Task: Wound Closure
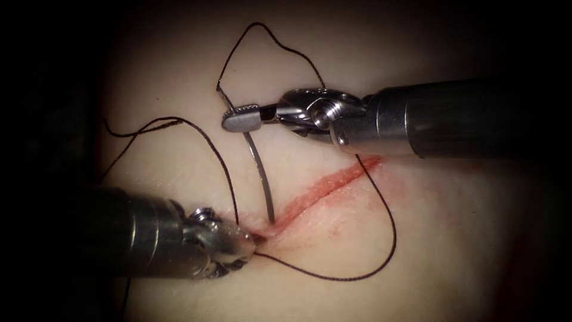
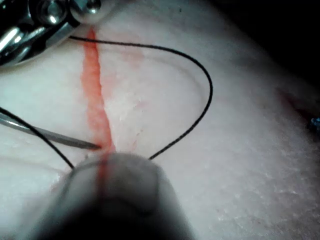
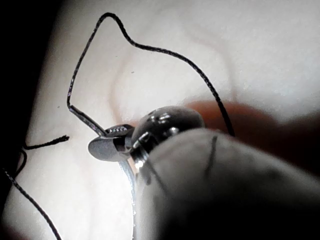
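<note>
My right tool (image 1: 241, 118) is shut on the curved needle (image 1: 259, 170) near its tail, left of the cut (image 1: 333, 182). The needle slopes down from the jaws, and its tip meets the cut's left lip close to the lower end; I cannot tell if it has entered. My left tool (image 1: 247, 243) is shut, its tip pinching the tissue (image 1: 453, 250) at the cut's lower left end, where the surface puckers. Dark thread (image 1: 390, 238) runs from there in a wide loop on the right of the cut. In the right wrist view the jaws (image 3: 107, 147) clamp the needle (image 3: 85, 118).
From the needle's tail a second loop of thread (image 1: 262, 27) arches over the upper tissue and passes behind the right tool's wrist. Another strand (image 1: 179, 121) crosses the left side toward the cut's lower end. Red fluid lines the cut (image 2: 92, 85).
</note>
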`<state>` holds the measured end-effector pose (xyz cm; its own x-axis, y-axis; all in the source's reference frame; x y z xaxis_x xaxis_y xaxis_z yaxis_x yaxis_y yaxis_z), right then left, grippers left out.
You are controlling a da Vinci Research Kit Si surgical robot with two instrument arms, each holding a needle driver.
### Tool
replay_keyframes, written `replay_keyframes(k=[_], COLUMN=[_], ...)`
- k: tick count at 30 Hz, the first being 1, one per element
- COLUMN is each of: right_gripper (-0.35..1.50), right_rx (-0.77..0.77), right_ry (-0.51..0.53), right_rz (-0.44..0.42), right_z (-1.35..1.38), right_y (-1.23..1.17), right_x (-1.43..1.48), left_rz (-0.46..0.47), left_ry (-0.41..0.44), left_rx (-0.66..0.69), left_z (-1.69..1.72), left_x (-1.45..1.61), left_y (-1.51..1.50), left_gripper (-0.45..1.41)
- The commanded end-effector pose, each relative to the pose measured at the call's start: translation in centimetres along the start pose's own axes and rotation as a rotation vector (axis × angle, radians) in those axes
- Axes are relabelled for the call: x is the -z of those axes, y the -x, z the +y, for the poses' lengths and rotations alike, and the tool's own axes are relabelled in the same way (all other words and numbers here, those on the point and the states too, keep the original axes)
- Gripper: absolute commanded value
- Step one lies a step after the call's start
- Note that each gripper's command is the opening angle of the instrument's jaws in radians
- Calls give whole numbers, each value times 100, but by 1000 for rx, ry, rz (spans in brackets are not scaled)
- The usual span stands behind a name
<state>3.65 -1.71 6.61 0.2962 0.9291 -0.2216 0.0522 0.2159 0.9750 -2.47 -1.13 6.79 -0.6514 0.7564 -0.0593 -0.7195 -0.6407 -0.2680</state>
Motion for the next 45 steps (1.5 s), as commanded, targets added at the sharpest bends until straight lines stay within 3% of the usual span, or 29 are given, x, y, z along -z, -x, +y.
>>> replay_keyframes(k=[1, 13, 45], right_gripper=[-35, -35, -35], right_rx=[-12, -64, -150], right_ry=[1, 42, 28], right_rz=[-1, -32, -62], right_z=[2, -3, -15], right_y=[-2, 11, 30], right_x=[-8, -11, -18], left_rz=[0, 0, -4], left_ry=[0, 0, 4], left_rx=[0, 0, 13], left_z=[4, 4, -9], left_x=[-7, -7, -5], left_y=[-1, 0, -11], left_gripper=[-43, -43, -40])
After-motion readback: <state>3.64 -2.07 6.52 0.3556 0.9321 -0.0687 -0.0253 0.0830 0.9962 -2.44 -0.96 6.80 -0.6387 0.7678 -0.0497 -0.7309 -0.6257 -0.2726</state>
